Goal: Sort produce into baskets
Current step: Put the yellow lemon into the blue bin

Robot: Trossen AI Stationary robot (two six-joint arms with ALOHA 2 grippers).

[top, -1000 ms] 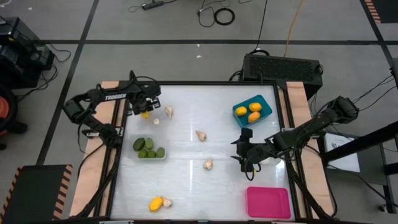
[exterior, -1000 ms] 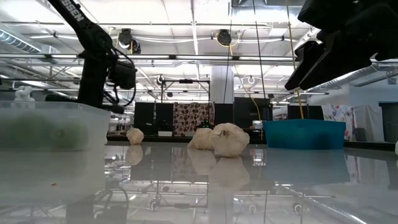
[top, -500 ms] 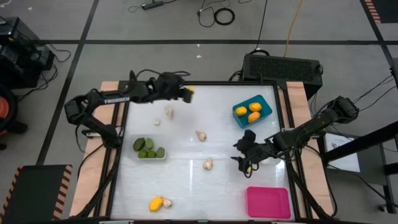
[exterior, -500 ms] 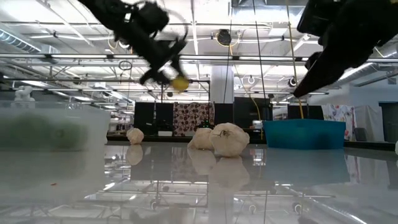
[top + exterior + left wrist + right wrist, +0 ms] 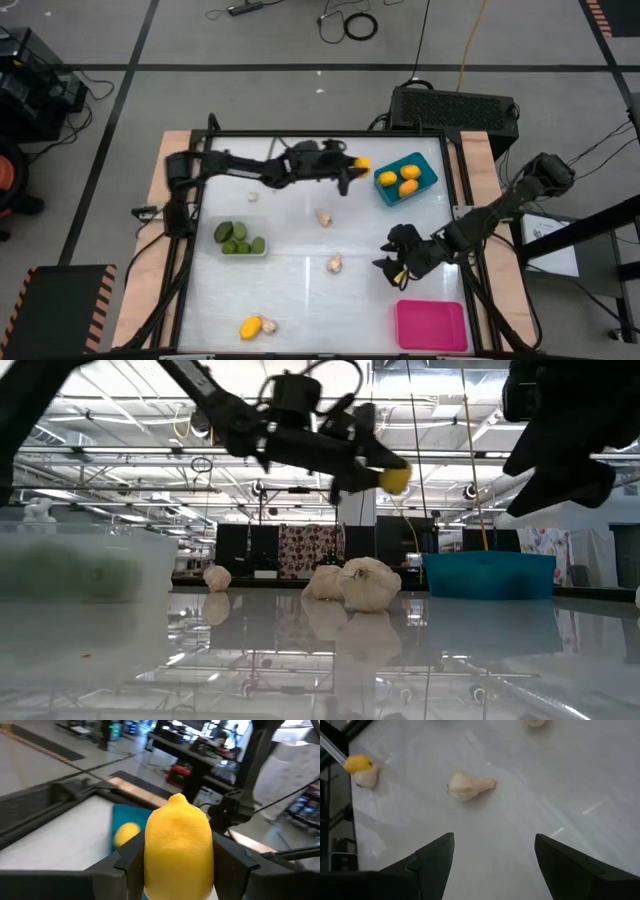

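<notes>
My left gripper [image 5: 352, 168] is shut on a yellow lemon-like piece [image 5: 361, 163], high above the table and just left of the teal basket [image 5: 405, 178], which holds yellow pieces. My right gripper [image 5: 393, 264] is open and empty over the table's right half, to the right of a pale garlic piece [image 5: 469, 785]. The clear basket [image 5: 240, 240] holds green pieces. The pink basket [image 5: 432, 325] stands at the near right. More garlic [image 5: 323, 217] lies mid-table. My left gripper pinches the yellow piece by its two opposite sides [image 5: 150, 855] between its two fingers. The fingers reach out level from the table's left. The piece sits at their free ends [image 5: 395, 478], lifted clear of the table.
A yellow piece [image 5: 250, 327] and a garlic piece [image 5: 268, 325] lie together at the near left. A garlic piece [image 5: 335, 264] lies left of my right gripper, and a small one [image 5: 252, 196] at the far left. The table has a raised dark frame [image 5: 455, 190].
My left gripper has swept from the table's far left toward its right edge, carrying the yellow piece up and clear of the table to beside the teal basket. My right gripper has drifted a little toward the near edge.
</notes>
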